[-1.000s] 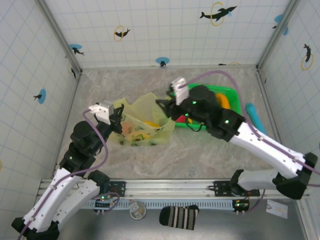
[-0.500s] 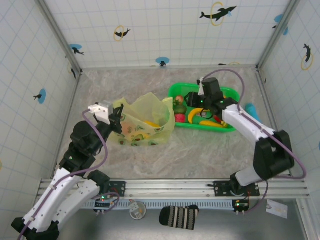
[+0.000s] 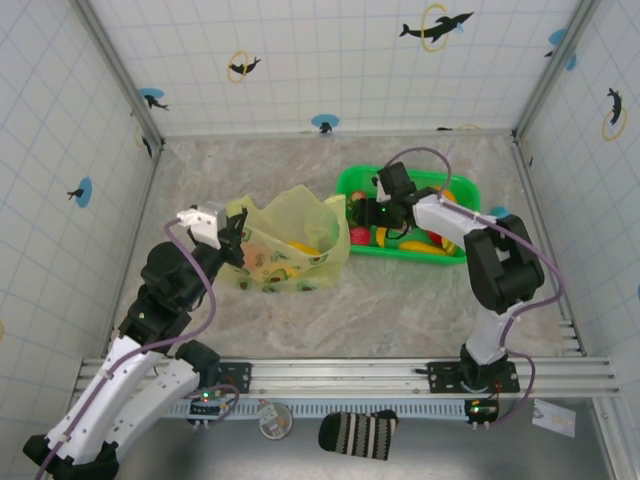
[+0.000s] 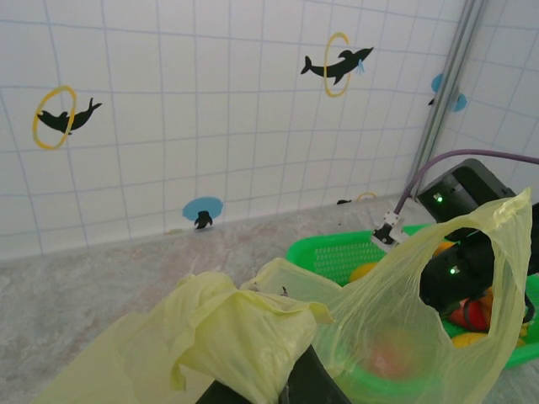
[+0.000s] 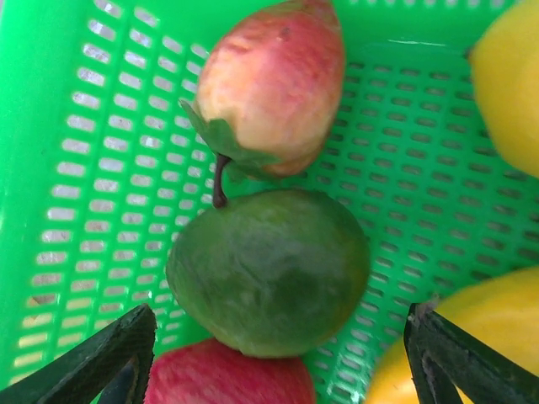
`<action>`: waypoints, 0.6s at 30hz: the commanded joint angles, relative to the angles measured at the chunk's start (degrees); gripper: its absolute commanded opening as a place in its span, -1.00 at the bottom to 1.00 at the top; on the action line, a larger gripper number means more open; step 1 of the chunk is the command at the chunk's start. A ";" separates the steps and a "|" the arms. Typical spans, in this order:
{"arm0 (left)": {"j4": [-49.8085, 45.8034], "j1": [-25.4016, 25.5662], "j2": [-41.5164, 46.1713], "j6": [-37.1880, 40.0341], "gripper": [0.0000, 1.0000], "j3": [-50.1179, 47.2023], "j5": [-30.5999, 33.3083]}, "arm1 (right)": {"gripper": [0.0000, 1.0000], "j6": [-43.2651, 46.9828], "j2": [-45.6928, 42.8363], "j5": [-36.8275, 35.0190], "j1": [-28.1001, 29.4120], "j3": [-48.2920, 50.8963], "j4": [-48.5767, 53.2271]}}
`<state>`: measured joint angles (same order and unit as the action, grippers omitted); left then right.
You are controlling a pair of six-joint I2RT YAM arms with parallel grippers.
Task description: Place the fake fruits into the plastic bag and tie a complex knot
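1. I've got the L gripper (image 3: 232,238) pinched shut on the plastic bag (image 3: 295,235) rim, mid-table; a few fake fruits (image 3: 303,247) are inside.
2. R gripper (image 5: 278,318) is wide open and empty, straddling a green fruit (image 5: 269,269) in the basket (image 3: 455,183).
3. Left to do, I reckon: more fruit, then the knot.

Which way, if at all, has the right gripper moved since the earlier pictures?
Yes: the right gripper moved rightward, away from the plastic bag, and is now over the green basket.
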<state>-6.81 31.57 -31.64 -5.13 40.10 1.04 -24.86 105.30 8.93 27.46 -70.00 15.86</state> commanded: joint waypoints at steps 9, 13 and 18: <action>0.36 0.40 0.14 0.38 -1.00 -0.67 0.46 | 0.56 0.36 9.07 1.68 -0.34 -5.05 -0.70; 0.39 0.40 -0.05 0.53 -1.00 -0.61 0.41 | 0.42 0.15 9.20 2.76 -0.73 -4.67 -1.43; 0.49 0.41 -0.13 0.61 -1.00 -0.46 0.28 | 0.22 -0.10 4.06 3.08 -1.57 -2.07 -3.52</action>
<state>-6.81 31.57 -31.64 -4.93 39.99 1.04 -24.80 113.38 11.20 26.63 -73.32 13.74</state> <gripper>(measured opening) 0.051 0.628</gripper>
